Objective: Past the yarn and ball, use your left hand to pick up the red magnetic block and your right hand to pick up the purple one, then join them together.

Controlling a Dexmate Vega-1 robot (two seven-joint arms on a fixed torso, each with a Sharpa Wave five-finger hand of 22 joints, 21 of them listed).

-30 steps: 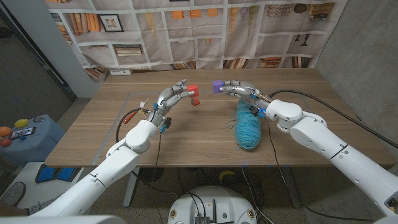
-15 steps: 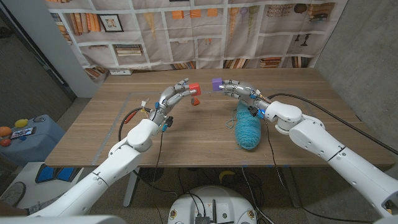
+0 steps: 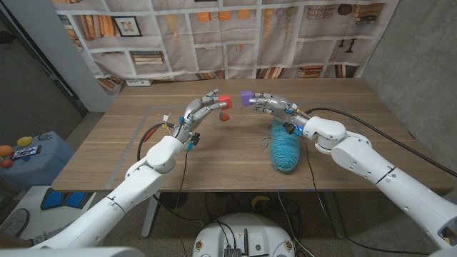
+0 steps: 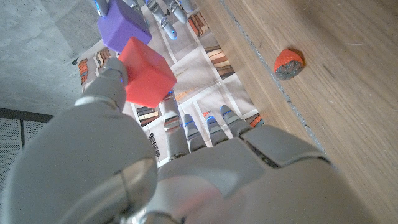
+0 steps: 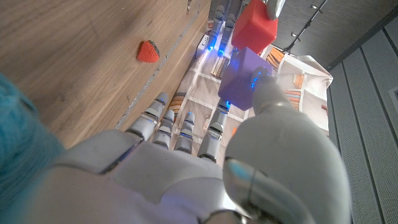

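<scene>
My left hand (image 3: 199, 110) holds the red block (image 3: 223, 101) at its fingertips, above the far middle of the table. My right hand (image 3: 271, 103) holds the purple block (image 3: 246, 98) the same way, facing it. A narrow gap separates the two blocks in the head view. In the left wrist view the red block (image 4: 145, 73) sits just in front of the purple block (image 4: 125, 29), their corners overlapping. The right wrist view shows the purple block (image 5: 246, 79) with the red block (image 5: 257, 26) beyond it. The teal yarn skein (image 3: 283, 148) lies under my right wrist.
A small red-orange ball (image 3: 224, 117) lies on the wooden table (image 3: 107, 150) below the red block; it appears as the ball (image 4: 289, 63) and the ball (image 5: 147, 51) in the wrist views. A printed bookshelf backdrop hangs behind the table's far edge.
My right hand has carried the purple block leftward toward the red one, narrowing the gap. My left hand has edged slightly right with the red block.
</scene>
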